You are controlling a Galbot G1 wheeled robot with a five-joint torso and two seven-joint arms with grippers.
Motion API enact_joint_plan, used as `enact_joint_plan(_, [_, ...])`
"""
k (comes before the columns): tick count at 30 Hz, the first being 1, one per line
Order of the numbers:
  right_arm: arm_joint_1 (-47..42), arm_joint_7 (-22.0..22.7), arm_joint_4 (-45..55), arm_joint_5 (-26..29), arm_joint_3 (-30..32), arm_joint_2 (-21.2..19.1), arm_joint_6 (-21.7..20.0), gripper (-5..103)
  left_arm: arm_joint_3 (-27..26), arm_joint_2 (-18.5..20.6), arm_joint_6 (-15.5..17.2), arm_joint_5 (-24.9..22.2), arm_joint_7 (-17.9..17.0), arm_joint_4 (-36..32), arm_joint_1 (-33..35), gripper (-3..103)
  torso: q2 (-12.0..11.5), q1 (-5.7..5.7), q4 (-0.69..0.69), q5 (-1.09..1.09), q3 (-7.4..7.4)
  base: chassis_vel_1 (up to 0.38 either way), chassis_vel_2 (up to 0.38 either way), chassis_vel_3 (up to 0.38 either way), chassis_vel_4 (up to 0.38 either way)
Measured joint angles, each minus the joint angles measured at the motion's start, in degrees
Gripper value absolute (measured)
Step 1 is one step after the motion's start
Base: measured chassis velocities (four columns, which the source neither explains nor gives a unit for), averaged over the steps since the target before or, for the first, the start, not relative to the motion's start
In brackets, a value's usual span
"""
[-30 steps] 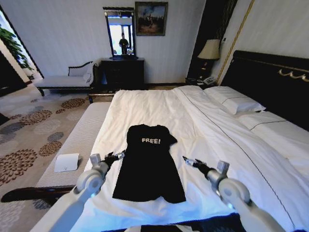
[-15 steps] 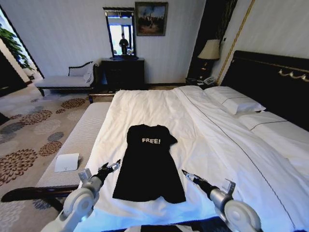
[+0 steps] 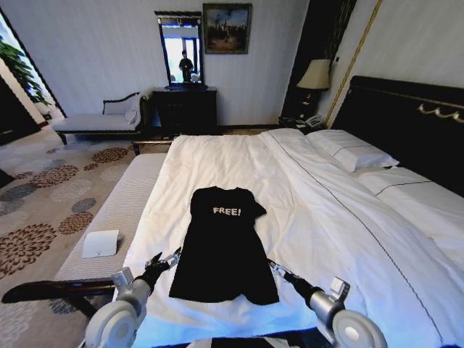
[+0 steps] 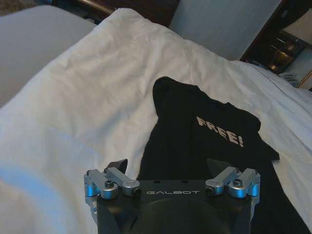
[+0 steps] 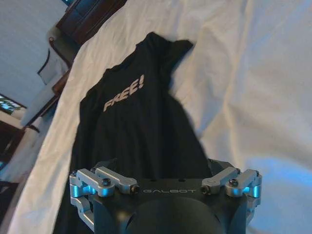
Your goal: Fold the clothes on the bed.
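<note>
T-shirt (image 3: 223,246) lies flat between both claws, ready for hem grabs. Left claw (image 3: 164,260) wide (empty); right claw (image 3: 276,269) wide too.

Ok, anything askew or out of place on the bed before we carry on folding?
Mostly tidy. The black T-shirt lies flat on the white bed, sleeves tucked in, but its right sleeve pokes out at the shoulder, so the outline is lopsided. Left gripper and right gripper flank the hem, jaws open, holding nothing.

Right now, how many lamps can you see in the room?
1. The lamp stands in the far corner by the dark headboard, beside the bed. Another could be out of view.
</note>
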Motion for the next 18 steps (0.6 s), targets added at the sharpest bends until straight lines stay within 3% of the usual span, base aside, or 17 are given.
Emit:
enact_joint_plan(10, [0.3, -1.7, -0.7, 5.2, -1.4, -1.4, -0.9, 100, 2.1, -3.3, 0.0, 1.8, 0.1, 0.8, 0.7, 92, 0.0, 0.01, 0.0, 0.0, 0.0, 0.0, 0.0, 0.0, 0.0])
enact_joint_plan(18, [-1.8, -1.7, -2.8, 4.1, -1.2, -3.1, -1.9, 100, 2.8, -3.5, -0.2, 4.6, 0.8, 1.5, 0.4, 92, 0.0, 0.01, 0.0, -0.01, 0.0, 0.0, 0.0, 0.0, 0.0])
